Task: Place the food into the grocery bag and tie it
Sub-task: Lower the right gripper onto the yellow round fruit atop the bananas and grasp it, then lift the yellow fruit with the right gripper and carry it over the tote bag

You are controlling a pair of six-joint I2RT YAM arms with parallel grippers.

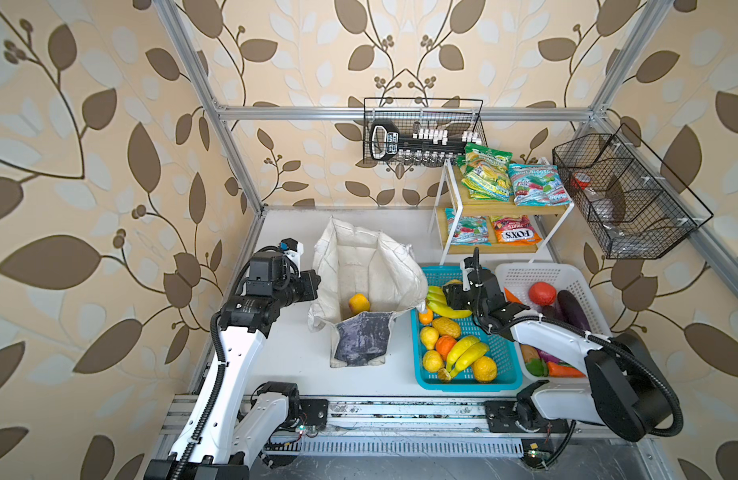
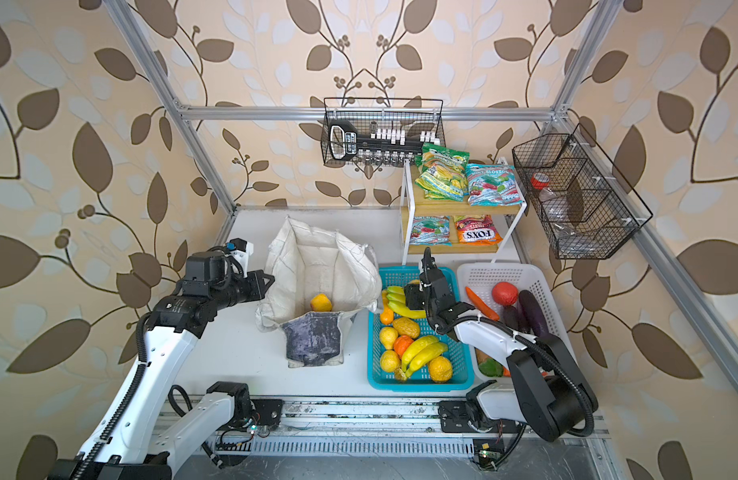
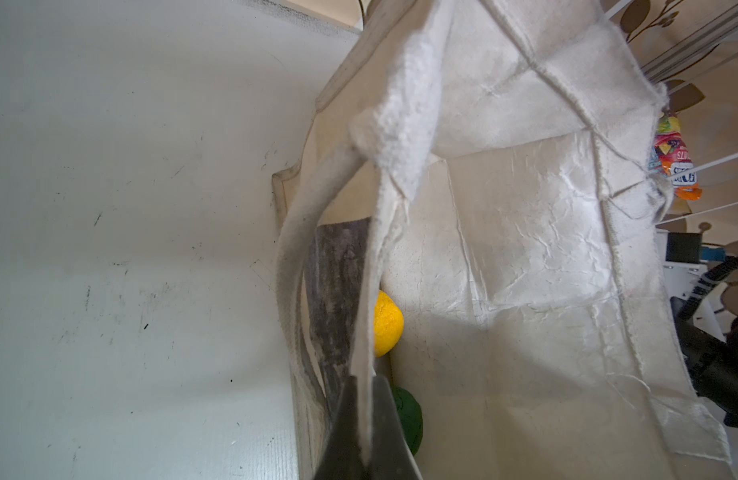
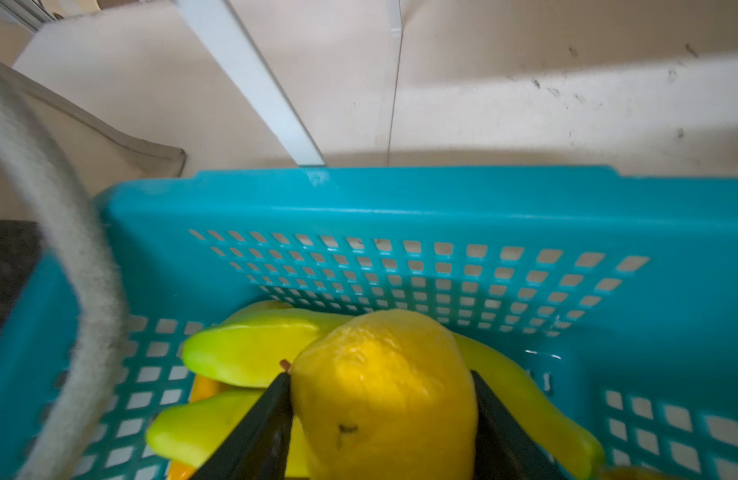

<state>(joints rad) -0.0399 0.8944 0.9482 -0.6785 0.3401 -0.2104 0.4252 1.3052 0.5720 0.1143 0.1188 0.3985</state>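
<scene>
Grip: right gripper point(image 4: 379, 376) has its jaws closing around both flanks of the yellow fruit point(image 4: 383, 415), low in the turquoise basket point(image 4: 400, 195); I read that as not yet a hold.
Beneath it: banana bunch point(image 4: 250, 353) lies touching the fruit, so I would lift straight up before swinging, or the bananas may drag along.
Left gripper point(image 3: 365, 382): clamped on the cloth rim of the grocery bag point(image 3: 525, 249), propping the mouth open.
Bag position: on the counter point(image 1: 284, 357), just to the right gripper's left past the basket wall; an orange-yellow piece point(image 1: 359, 303) sits inside.
Carry: I would pass over the raised rim, clear of the strap point(image 4: 68, 232), and let go low inside.
Beyond, shelf rack point(image 1: 496, 206): orange packet point(image 1: 514, 232) reads "FOX'S"; teal packet point(image 1: 533, 185) reads "MINT BLOSSOM"; the green-yellow packet point(image 1: 485, 174) I cannot read in full.
</scene>
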